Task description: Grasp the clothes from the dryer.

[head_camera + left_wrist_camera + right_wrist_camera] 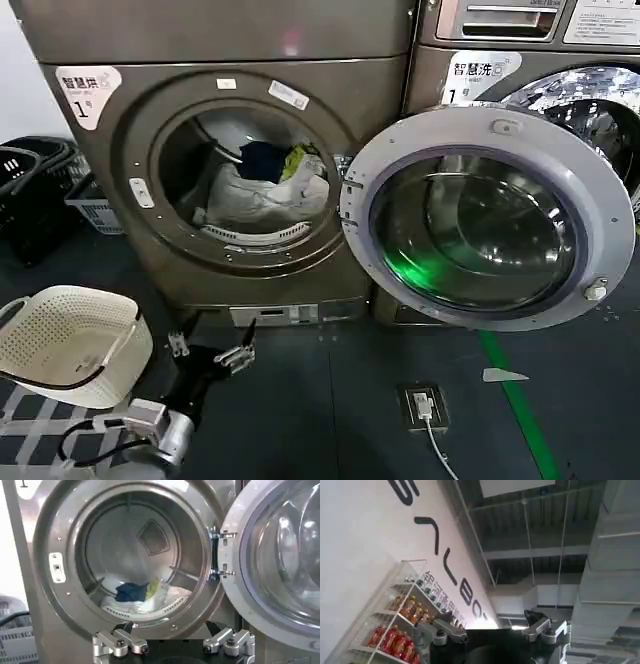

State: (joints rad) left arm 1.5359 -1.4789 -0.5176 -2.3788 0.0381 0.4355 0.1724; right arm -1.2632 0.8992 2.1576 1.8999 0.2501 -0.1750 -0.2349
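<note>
The dryer [120, 120] stands at the left with its round door [480, 215] swung open to the right. In its drum lie the clothes [262, 195]: a pale grey-white heap with a dark navy piece and a yellow-green piece on top. My left gripper [212, 348] hovers low in front of the dryer, below the porthole, open and empty. In the left wrist view the clothes [135, 594] rest at the bottom of the drum, well beyond the left gripper [170, 630]. My right gripper [487, 622] is open and points up toward a wall and ceiling.
A cream perforated basket [70, 340] sits on the floor beside my left arm. Black baskets [30, 185] stand at the far left. A second machine [560, 90] is behind the open door. A floor socket with a cable [425, 405] and a green line [520, 400] lie to the right.
</note>
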